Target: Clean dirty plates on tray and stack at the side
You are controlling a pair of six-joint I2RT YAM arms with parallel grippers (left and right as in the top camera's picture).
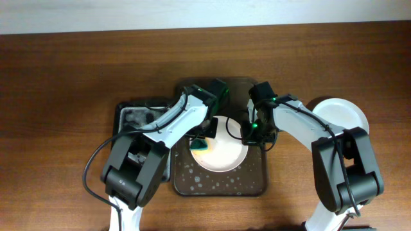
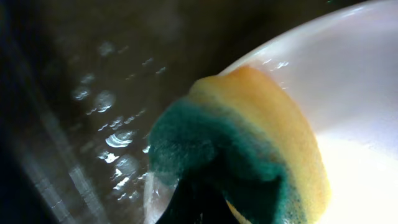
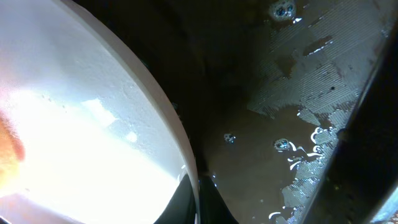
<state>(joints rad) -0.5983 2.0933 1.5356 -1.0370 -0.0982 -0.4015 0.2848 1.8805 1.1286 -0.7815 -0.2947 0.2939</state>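
A white plate (image 1: pixel 221 154) lies on the wet dark brown tray (image 1: pixel 218 183). My left gripper (image 1: pixel 201 140) is shut on a green-yellow sponge (image 1: pixel 200 145) and presses it on the plate's left part; the sponge (image 2: pixel 249 149) fills the left wrist view over the plate (image 2: pixel 348 93). My right gripper (image 1: pixel 249 133) is shut on the plate's right rim; in the right wrist view its fingers (image 3: pixel 198 202) pinch the rim of the plate (image 3: pixel 81 143). Another white plate (image 1: pixel 343 115) sits on the table at the right.
A smaller black tray (image 1: pixel 138 115) stands left of the brown tray, partly under my left arm. Water drops and foam cover the brown tray floor (image 3: pixel 298 124). The wooden table (image 1: pixel 64 77) extends all around.
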